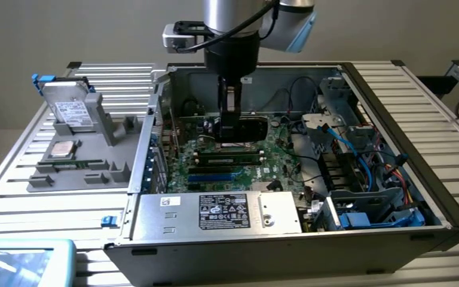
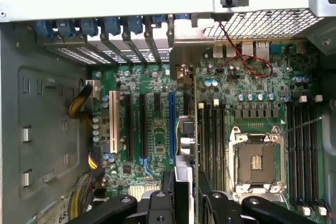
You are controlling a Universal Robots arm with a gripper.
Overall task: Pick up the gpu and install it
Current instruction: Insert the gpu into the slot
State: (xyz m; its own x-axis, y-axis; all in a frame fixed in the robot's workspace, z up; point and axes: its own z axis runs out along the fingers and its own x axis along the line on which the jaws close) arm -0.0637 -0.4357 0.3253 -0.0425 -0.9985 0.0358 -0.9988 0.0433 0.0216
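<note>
My gripper (image 1: 228, 124) hangs inside the open computer case (image 1: 389, 101), over the green motherboard (image 1: 274, 170). It is shut on the gpu (image 1: 255, 128), whose dark face is turned toward the exterior camera. In the wrist view the gpu (image 2: 185, 129) is seen edge-on, upright between my black fingers (image 2: 157, 203), with its metal bracket end toward the case's rear slots. There the gripper (image 2: 186, 195) holds it above the board, between the blue expansion slot (image 2: 171, 124) and the black memory slots (image 2: 210, 140). Whether its lower edge touches a slot I cannot tell.
A grey tray (image 1: 94, 179) at the exterior view's left holds a silver hard drive (image 1: 72, 110), a processor (image 1: 62, 149) and a memory stick (image 1: 74, 162). The power supply (image 1: 213, 212) fills the case's near side. Cables and drive bays (image 1: 365, 173) crowd its right. The empty processor socket (image 2: 254, 161) lies beside the memory slots.
</note>
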